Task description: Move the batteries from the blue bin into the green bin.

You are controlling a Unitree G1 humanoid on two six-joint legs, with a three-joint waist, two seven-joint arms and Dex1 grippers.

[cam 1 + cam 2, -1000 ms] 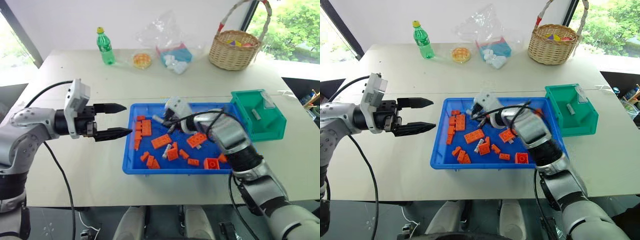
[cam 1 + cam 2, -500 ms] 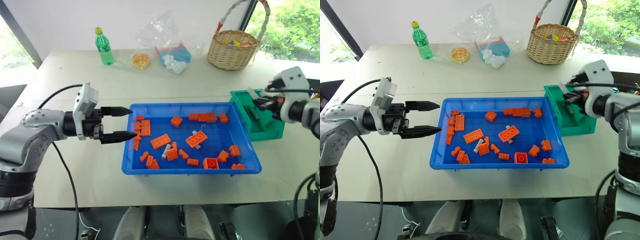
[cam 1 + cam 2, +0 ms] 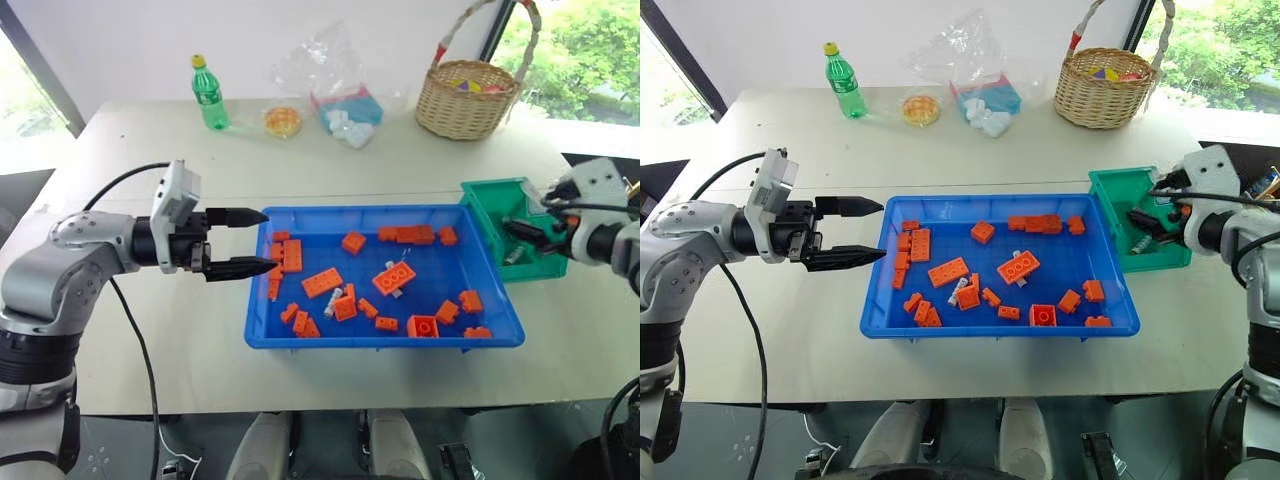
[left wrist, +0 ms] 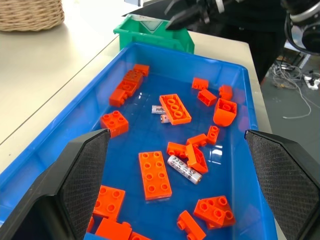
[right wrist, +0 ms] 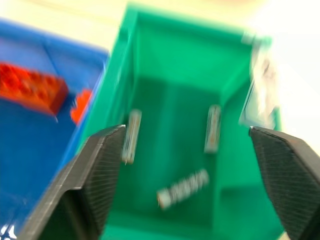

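While right gripper (image 5: 185, 165) gapes over green bin (image 5: 175, 100), apparently three batteries (image 5: 212, 128) inside, left gripper (image 3: 252, 241) spread.

Head stereo pair overlooking table (image 3: 200, 330), wrist cameras close above bins

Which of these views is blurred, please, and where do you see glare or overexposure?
Right wrist view: soft with motion blur, the green bin and its batteries smeared. Left wrist view: crisp, with light reflecting off the blue bin floor. Head views: sharp, but the window corners beside the wicker basket are blown out.
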